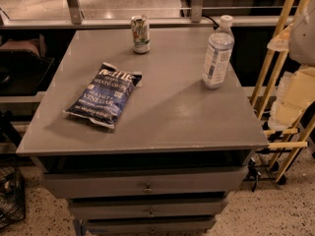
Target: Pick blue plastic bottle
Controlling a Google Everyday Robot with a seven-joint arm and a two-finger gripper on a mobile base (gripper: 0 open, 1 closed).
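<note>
On the grey table [172, 124], seen from the camera view, the bottle [217, 55] stands upright at about 2 o'clock from the top's centre, near the right edge. Its white cap is on and its pale label faces the camera. A can [140, 34] stands upright at 12 o'clock, close to the far edge and well apart from the bottle. A dark blue chip bag [103, 95] lies flat at 9 o'clock, slanted, touching neither. Drawers [147, 183] stack below the top, the upper one pulled slightly out. A wooden rack [275, 53] leans at 3 o'clock beside the table. The gripper shows at the right edge of this view, and its jaws are fully open.
</note>
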